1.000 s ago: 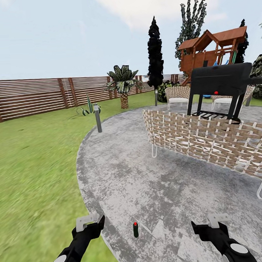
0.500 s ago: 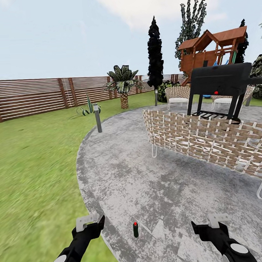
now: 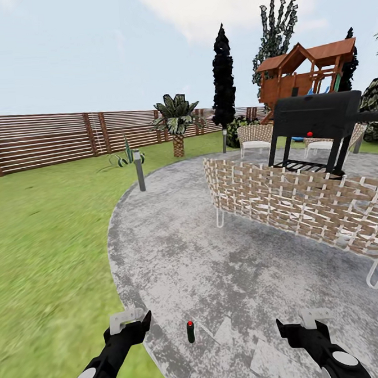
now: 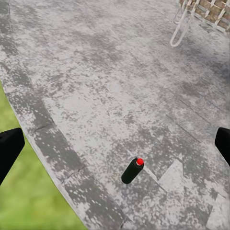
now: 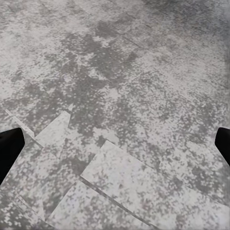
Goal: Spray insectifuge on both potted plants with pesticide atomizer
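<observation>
Pesticide atomizer (image 3: 190, 331) upright on patio (image 3: 177, 257); wicker sofa (image 3: 303, 203) well beyond.

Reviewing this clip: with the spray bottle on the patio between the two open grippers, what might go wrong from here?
1. The pesticide atomizer stands upright, small and narrow, on the patio; a sideways nudge from the left gripper could topple it.
2. It sits near the patio edge by the lawn; if knocked, it may roll onto the grass.
3. The right gripper hangs farther from it, so reaching with that arm looks harder.
</observation>
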